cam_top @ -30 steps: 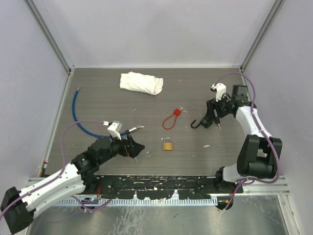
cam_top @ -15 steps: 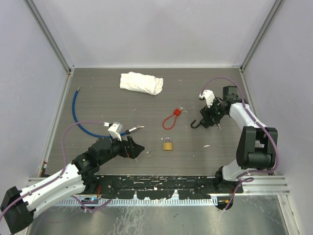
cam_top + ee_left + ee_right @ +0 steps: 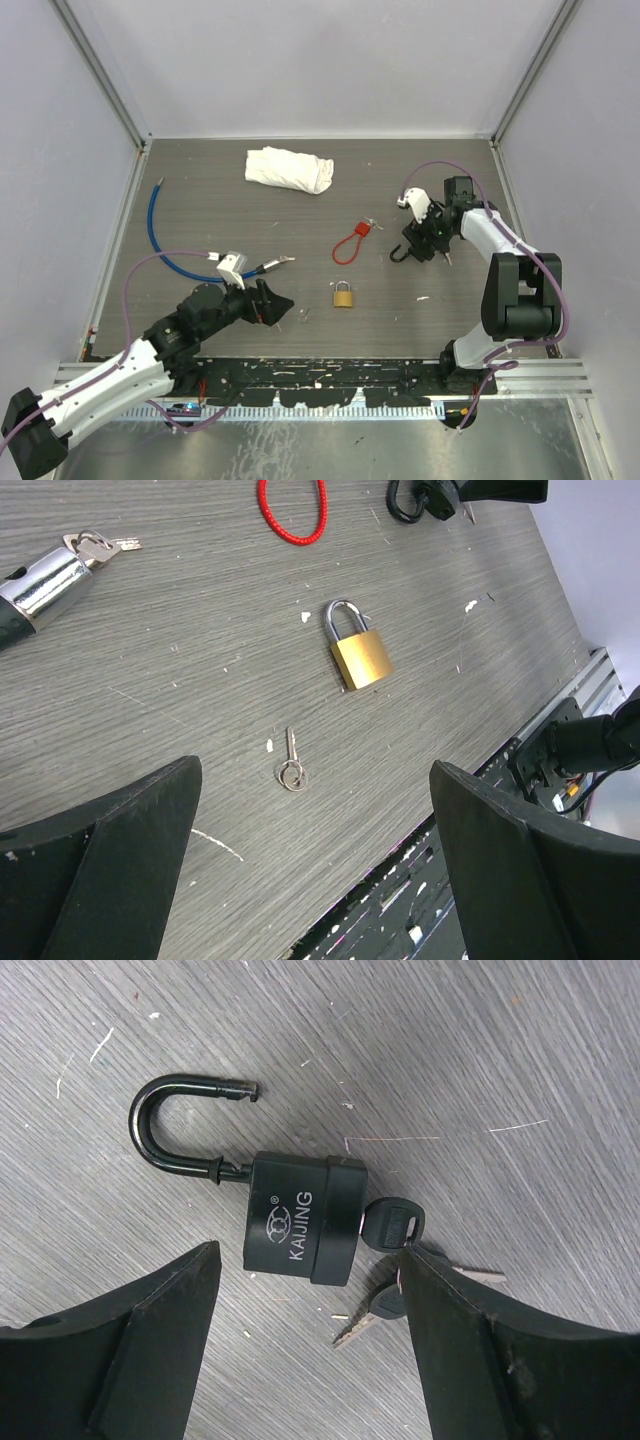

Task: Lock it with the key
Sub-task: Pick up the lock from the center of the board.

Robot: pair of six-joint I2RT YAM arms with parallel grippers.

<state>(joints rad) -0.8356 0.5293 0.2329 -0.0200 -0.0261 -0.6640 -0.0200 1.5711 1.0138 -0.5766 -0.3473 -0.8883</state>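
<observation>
A black padlock (image 3: 300,1218) lies flat on the table with its shackle (image 3: 170,1120) swung open. A black-headed key (image 3: 390,1225) sits in its base, and spare keys (image 3: 385,1305) on the same ring lie beside it. My right gripper (image 3: 310,1260) hovers open just over the padlock body, one finger to each side, gripping nothing. In the top view the black padlock (image 3: 405,250) sits under the right gripper (image 3: 425,243). My left gripper (image 3: 313,810) is open above a small loose key (image 3: 291,765) near a brass padlock (image 3: 358,652).
A red cable lock (image 3: 350,243) lies left of the black padlock. A white cloth (image 3: 290,168) is at the back, and a blue cable lock (image 3: 160,240) with a silver cylinder (image 3: 50,575) is at the left. The table's near edge runs right below the left gripper.
My right gripper has swung left and turned over the black padlock, opening slightly. The left arm has barely moved.
</observation>
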